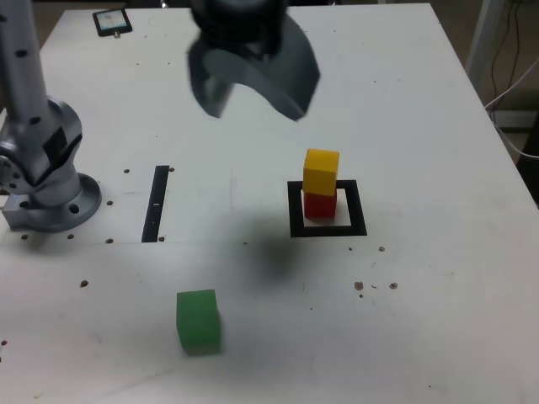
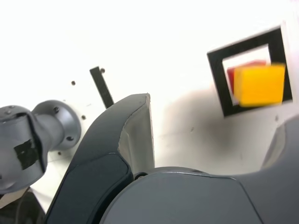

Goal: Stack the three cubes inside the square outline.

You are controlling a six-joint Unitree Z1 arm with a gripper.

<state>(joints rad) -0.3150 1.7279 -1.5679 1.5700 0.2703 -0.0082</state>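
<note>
The yellow cube [image 1: 321,171] sits on the red cube [image 1: 319,204] inside the square outline [image 1: 327,230]. In the wrist view the yellow cube [image 2: 259,85] covers most of the red cube [image 2: 243,70] within the square outline [image 2: 216,74]. The green cube [image 1: 198,321] lies alone on the table, nearer the front in the exterior view. My gripper [image 1: 257,101] hangs high above the table, up and to the exterior view's left of the stack, open, with nothing between its fingers [image 2: 138,130].
A thin black strip [image 1: 156,204] lies on the white table [image 1: 421,320] left of the outline in the exterior view. The arm's grey base [image 1: 42,177] stands at the left edge. A small dark device [image 1: 112,22] rests at the far left corner.
</note>
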